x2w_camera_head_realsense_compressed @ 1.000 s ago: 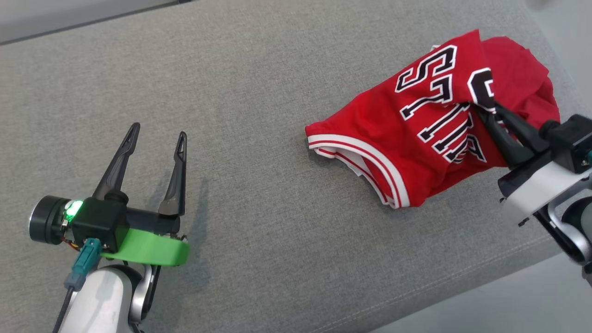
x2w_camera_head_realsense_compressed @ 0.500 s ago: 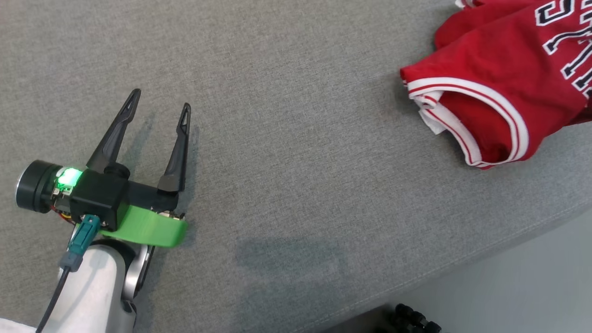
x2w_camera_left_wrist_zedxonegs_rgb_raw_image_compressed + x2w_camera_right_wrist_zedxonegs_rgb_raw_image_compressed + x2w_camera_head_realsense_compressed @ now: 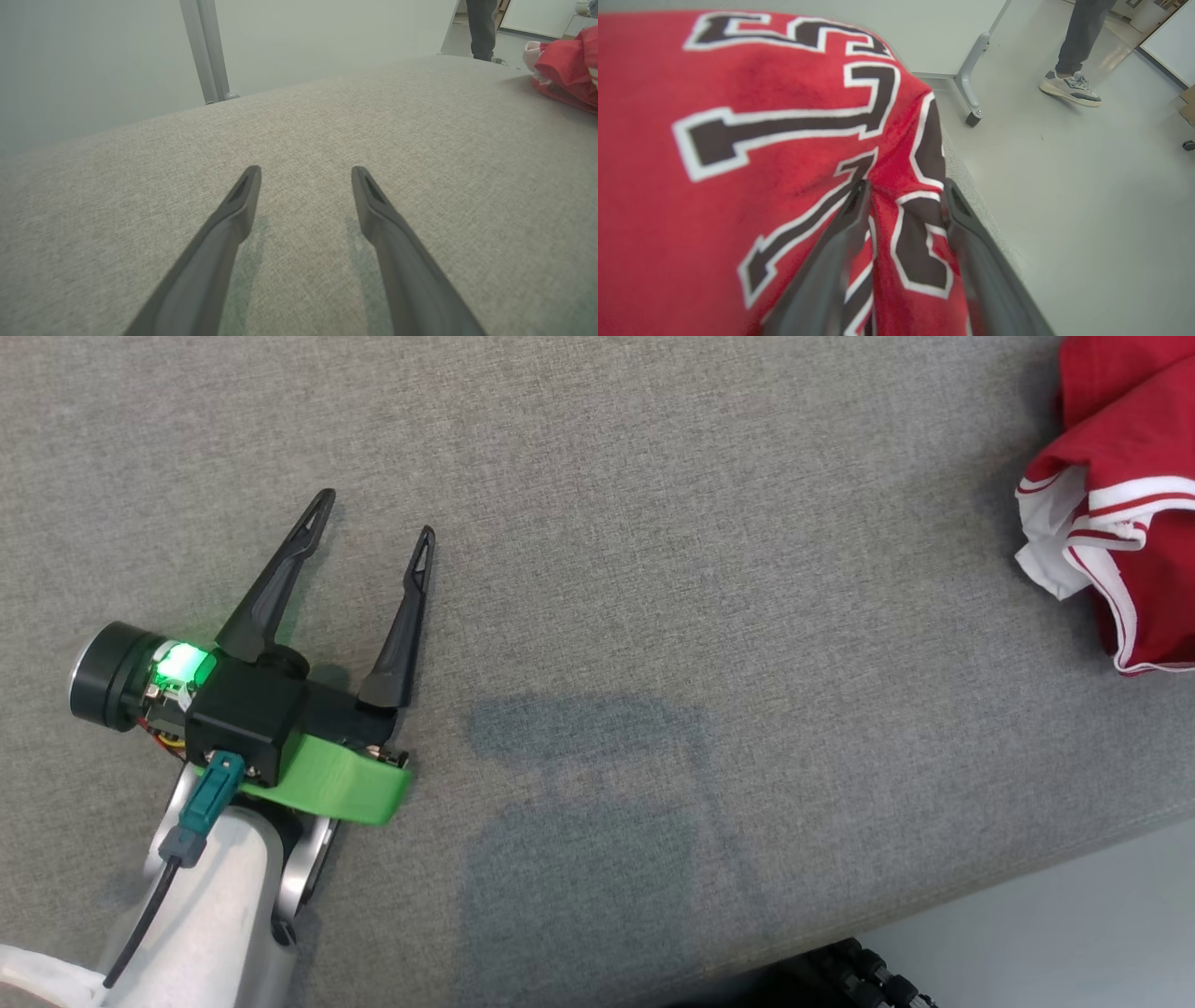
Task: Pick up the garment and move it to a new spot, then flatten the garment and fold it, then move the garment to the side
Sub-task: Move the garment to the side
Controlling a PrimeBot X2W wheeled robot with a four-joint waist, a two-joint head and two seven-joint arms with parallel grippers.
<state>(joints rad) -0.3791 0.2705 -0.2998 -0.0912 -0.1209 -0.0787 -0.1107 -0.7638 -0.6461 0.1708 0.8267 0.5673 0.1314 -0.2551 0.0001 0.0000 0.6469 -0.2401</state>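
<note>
The garment (image 3: 1139, 523) is a red jersey with white trim and black lettering, crumpled at the right edge of the head view on the grey cushion (image 3: 653, 569). My left gripper (image 3: 373, 515) hovers open over bare cushion at the left, far from the jersey. In the left wrist view its fingers (image 3: 304, 171) are spread with nothing between them, and the garment (image 3: 565, 74) lies at the far right. In the right wrist view my right gripper (image 3: 906, 186) has its fingers apart, astride a raised fold of the garment (image 3: 738, 140) near the cushion's edge.
The cushion's front edge runs across the lower right, with pale floor (image 3: 1074, 933) beyond and a dark wheeled part (image 3: 868, 975) below. A table leg with a caster (image 3: 971, 70) and a person's leg and shoe (image 3: 1069, 86) stand on the floor past the jersey. A metal post (image 3: 205, 46) rises behind the cushion.
The right arm has carried the jersey to the right, so the jersey now sits at the picture's right edge and the right arm has left it. The right gripper, shut on the jersey before, now has its fingers apart.
</note>
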